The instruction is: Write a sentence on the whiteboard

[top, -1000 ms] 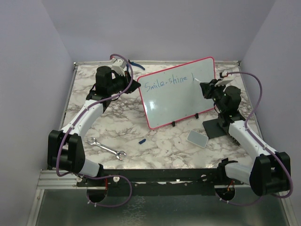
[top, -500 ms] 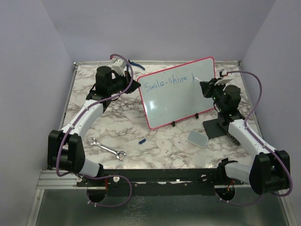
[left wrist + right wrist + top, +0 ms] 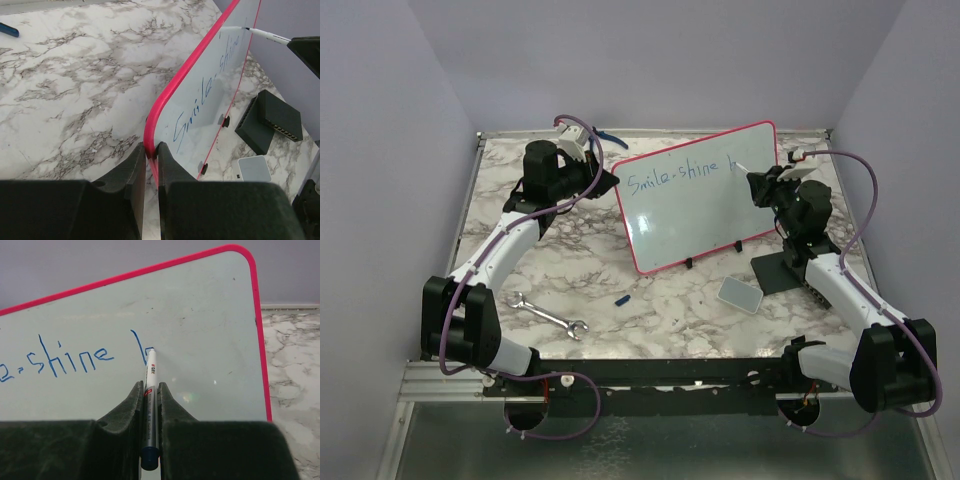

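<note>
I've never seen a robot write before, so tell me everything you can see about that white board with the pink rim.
The whiteboard is a glossy white rectangle with rounded corners and a thin red-pink frame, standing on small black feet on the marble table, turned at an angle. Blue handwriting along its top reads "Smile-shine" plus one started letter. The left arm's jaws pinch its frame at the left end; a marker in the right arm's jaws touches its face with its tip.
</note>
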### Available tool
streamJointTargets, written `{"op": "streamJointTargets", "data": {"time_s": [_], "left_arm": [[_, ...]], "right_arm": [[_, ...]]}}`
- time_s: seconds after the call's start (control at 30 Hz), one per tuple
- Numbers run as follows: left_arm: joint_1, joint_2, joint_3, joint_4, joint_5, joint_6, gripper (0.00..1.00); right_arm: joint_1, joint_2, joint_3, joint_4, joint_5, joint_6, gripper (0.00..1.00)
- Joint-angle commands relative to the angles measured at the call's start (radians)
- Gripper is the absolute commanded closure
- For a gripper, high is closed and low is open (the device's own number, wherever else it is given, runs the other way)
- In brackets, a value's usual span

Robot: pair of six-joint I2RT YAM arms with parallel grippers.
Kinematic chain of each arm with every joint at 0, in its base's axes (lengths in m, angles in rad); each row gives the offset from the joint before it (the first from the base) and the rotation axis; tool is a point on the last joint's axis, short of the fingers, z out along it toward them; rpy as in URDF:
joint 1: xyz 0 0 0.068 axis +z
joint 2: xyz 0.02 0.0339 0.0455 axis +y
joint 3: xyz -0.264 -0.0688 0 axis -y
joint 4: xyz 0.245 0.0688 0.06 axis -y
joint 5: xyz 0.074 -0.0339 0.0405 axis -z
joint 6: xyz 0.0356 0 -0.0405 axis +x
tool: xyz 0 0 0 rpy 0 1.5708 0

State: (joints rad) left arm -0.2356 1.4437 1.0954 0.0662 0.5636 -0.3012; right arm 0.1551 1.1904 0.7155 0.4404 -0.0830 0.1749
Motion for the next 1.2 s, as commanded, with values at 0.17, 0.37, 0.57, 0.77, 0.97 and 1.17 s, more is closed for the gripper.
{"op": "streamJointTargets", "data": {"time_s": [0.17,0.37,0.57,0.77,0.97,1.17], "left_arm": [[0.004,-0.028,0.0,0.0,0.015,0.037,1.0],[0.004,-0.027,0.0,0.001,0.015,0.037,1.0],[0.004,-0.027,0.001,0.001,0.013,0.036,1.0],[0.004,-0.026,0.001,0.001,0.015,0.036,1.0],[0.003,-0.03,0.001,0.001,0.015,0.036,1.0],[0.004,-0.031,0.001,0.001,0.015,0.036,1.0]], "right_arm": [[-0.002,-0.001,0.005,-0.019,0.034,0.003,0.99],[-0.002,-0.005,-0.013,-0.026,0.021,0.007,0.99],[-0.002,-0.015,-0.029,-0.032,0.022,0.011,0.99],[-0.002,-0.017,-0.038,-0.036,0.016,0.012,0.99],[-0.002,-0.017,-0.036,-0.041,0.0,0.011,0.99],[0.001,-0.023,-0.039,-0.045,-0.014,0.007,0.99]]}}
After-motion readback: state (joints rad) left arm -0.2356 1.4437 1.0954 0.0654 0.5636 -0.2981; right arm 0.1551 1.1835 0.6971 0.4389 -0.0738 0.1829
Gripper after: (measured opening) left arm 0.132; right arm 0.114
